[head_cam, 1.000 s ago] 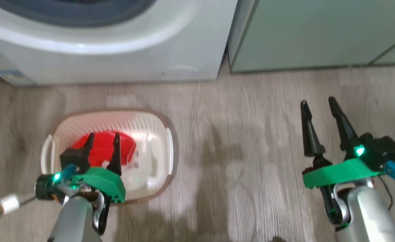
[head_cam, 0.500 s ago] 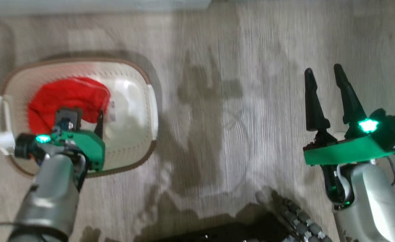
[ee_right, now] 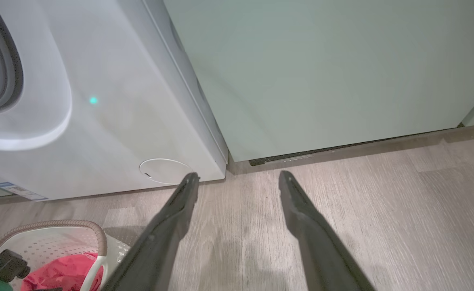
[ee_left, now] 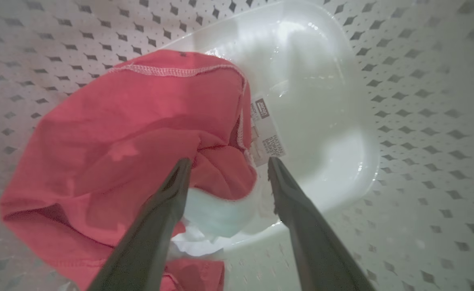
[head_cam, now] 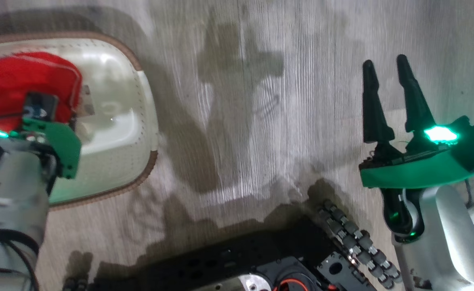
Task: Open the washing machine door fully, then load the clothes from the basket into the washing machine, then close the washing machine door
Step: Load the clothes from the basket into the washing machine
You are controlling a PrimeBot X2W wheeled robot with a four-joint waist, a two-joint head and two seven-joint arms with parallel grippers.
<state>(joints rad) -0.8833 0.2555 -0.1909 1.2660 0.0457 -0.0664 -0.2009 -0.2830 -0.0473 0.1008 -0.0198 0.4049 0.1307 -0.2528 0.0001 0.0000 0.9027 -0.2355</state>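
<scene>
- The clothes (ee_left: 132, 133), a red bundle with a white patch, lie to one side inside the basket (ee_left: 402, 101), which stands on the wood-look floor (ee_right: 382, 210) near the washing machine (ee_right: 112, 121).
- The left gripper (ee_left: 227, 161) reaches into the basket, fingers spread wide astride the bundle's edge, beside a paper label (ee_left: 267, 133).
- The right gripper (ee_right: 239, 174), likewise wide and holding nothing, hangs over the floor well apart, facing a pale green cabinet (ee_right: 321, 72).
</scene>
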